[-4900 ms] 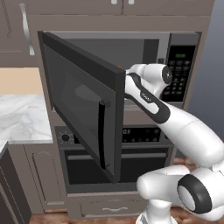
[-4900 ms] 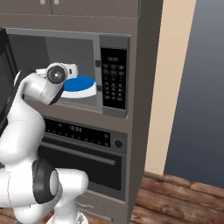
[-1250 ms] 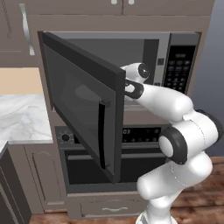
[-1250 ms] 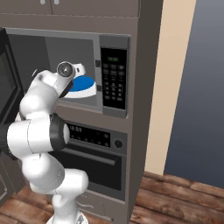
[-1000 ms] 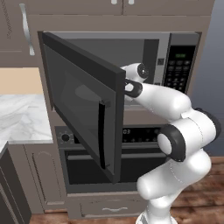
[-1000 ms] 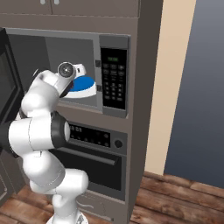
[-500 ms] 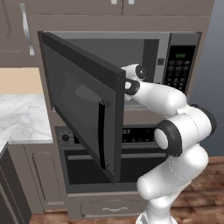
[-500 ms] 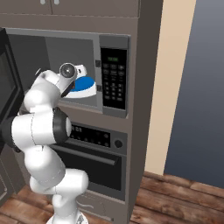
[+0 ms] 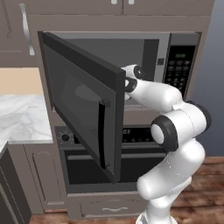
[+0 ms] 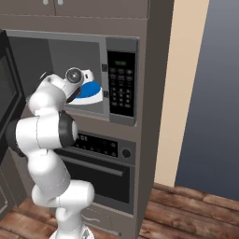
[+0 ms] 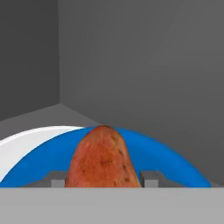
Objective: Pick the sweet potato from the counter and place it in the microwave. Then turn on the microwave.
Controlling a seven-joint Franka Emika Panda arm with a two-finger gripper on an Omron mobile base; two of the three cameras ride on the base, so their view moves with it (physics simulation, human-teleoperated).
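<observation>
Inside one open microwave (image 9: 153, 48); one gripper (image 11: 103, 180) clasps one potato (image 11: 103, 158) over one blue plate (image 11: 162, 156)

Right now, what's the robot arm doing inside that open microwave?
The white arm has reached into the open microwave, whose door is swung wide. Its gripper is closed on a sweet potato, one finger on each side, holding it over a blue plate that sits on the white turntable. From the hand view I cannot tell whether the potato already touches the plate. The potato has not been let go, and the microwave cannot be started with the door open.
</observation>
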